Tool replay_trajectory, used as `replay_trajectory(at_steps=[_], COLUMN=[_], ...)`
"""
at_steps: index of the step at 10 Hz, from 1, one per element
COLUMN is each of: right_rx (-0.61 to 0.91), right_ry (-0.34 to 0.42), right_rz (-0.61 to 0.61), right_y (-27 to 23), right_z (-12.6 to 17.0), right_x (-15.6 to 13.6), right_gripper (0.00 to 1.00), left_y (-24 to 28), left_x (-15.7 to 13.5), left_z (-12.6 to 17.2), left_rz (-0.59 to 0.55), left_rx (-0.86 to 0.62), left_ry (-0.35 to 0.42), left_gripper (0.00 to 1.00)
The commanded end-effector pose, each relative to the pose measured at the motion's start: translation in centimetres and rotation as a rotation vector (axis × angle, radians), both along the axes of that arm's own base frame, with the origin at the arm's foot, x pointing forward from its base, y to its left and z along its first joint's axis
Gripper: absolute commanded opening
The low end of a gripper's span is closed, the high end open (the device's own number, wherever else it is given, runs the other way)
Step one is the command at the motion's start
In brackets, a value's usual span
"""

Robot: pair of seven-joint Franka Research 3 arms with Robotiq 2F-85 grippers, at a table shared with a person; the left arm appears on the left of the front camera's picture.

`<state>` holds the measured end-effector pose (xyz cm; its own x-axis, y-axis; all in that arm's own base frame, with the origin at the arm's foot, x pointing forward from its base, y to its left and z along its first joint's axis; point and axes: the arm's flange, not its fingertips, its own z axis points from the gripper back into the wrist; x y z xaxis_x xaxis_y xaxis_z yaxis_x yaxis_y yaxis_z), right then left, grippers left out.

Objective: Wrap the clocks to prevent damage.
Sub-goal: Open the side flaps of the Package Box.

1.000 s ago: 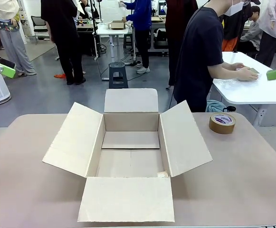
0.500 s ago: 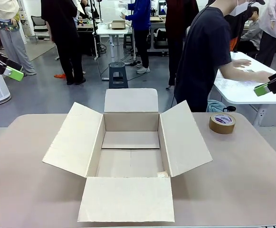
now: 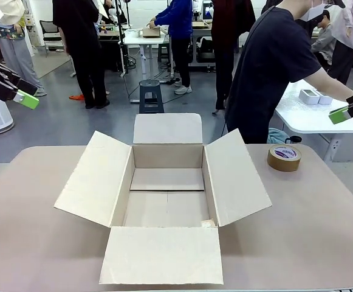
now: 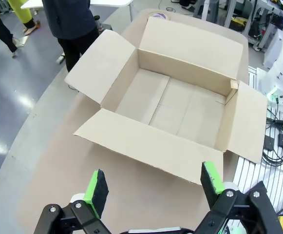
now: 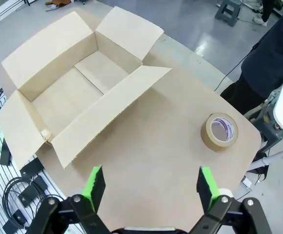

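The bench (image 3: 322, 219) carries an open cardboard box (image 3: 167, 156) in its middle, flaps spread, and a person (image 3: 273, 67) at the far edge reaches to a white side table (image 3: 310, 117). The left gripper (image 4: 153, 184) and right gripper (image 5: 151, 183) hang high over the left and right edges, both wide, holding nothing. A tape roll (image 3: 284, 157) lies near the far right corner; two small white boxes (image 3: 315, 96), clocks or not I cannot tell, lie on that side table.

Glossy grey floor (image 3: 61, 125), light reflecting off it in patches. Dark step stool (image 3: 151, 94) stands mid-floor beyond the tan table (image 3: 322, 231); white side table (image 3: 313, 118) at right, another white table (image 3: 141, 39) far back, people (image 3: 82, 42) standing around it. Office chair (image 3: 48, 28) far left.
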<state>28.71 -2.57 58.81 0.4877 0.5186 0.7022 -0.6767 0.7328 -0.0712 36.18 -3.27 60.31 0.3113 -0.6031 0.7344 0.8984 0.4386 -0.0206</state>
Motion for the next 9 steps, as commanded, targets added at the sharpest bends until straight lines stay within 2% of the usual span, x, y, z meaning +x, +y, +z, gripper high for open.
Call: replay_trajectory(at_steps=[1,9], right_rx=[-0.003,-0.003], right_ry=[-0.003,-0.003], right_rz=[0.000,0.000], right_y=[0.14,0.14], right_z=[0.02,0.02], right_x=[0.06,0.06], right_gripper=[1.00,1.00], left_y=[0.50,0.50], left_x=[0.03,0.03], left_z=[0.11,0.11], left_rz=[0.007,0.007], left_rx=[-0.014,-0.014], left_ry=[0.000,0.000], left_gripper=[1.00,1.00])
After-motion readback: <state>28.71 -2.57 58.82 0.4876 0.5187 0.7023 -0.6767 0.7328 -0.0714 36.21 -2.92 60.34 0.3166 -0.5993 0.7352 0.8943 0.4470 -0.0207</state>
